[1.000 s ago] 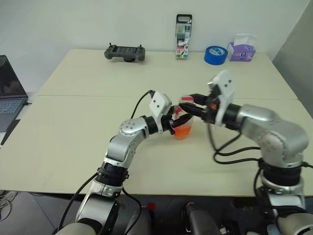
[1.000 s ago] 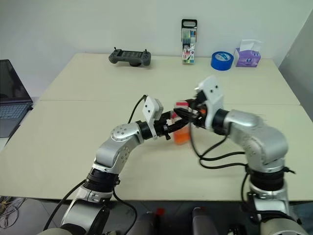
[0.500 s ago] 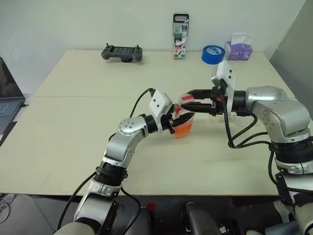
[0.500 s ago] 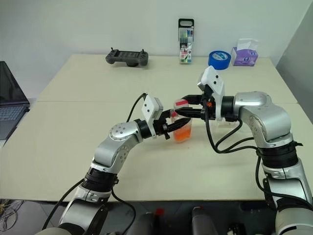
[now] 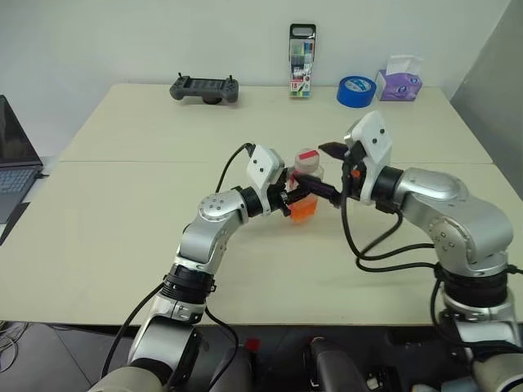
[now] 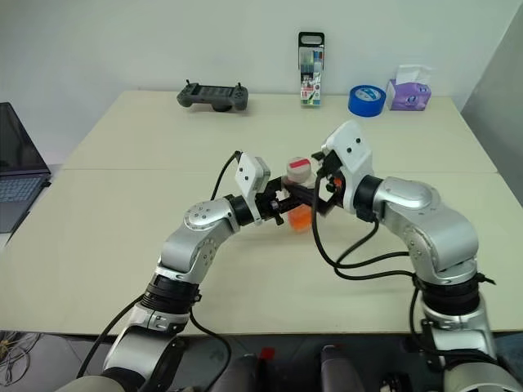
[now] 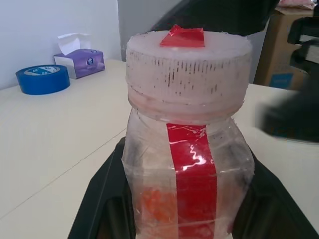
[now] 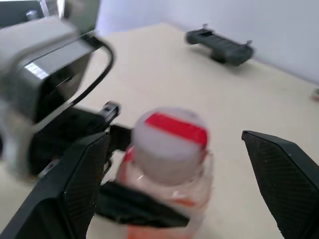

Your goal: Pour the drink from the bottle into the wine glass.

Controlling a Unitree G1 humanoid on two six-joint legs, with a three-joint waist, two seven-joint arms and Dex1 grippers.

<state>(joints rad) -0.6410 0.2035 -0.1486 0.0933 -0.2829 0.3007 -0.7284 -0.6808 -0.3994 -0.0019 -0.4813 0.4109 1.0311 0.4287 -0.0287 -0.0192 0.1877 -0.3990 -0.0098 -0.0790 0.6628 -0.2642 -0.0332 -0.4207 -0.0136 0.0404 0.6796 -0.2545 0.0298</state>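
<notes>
- I see the left gripper [image 5: 301, 190] clenched around the bottle [image 5: 305, 186], which it holds upright over the middle of the table [image 5: 122, 220].
- In the left wrist view the two black fingers [image 7: 107, 199] press on both sides of the bottle's lower body, and a red strip runs down its front.
- The drink [image 5: 302, 211] fills only the lowest part of the bottle, as an orange layer.
- The cap [image 6: 299, 169], white with a red mark on top, is on the bottle.
- The right gripper [image 8: 184, 169] is released, its fingers spread wide. In the right wrist view one finger [image 8: 82, 174] stands on each side of the cap, and both are apart from it.
- From the head views the right gripper comes to the bottle from the robot's right side, near the cap.
- I cannot make out the wine glass with certainty in these views.
- At the far edge of the table there are a game controller [image 5: 204, 87], a pack of markers [image 5: 301, 61], a roll of blue tape [image 5: 357, 90] and a purple tissue box [image 5: 401, 82].
- A laptop [image 5: 15, 155] stands at the left edge of the view, beside the table.
</notes>
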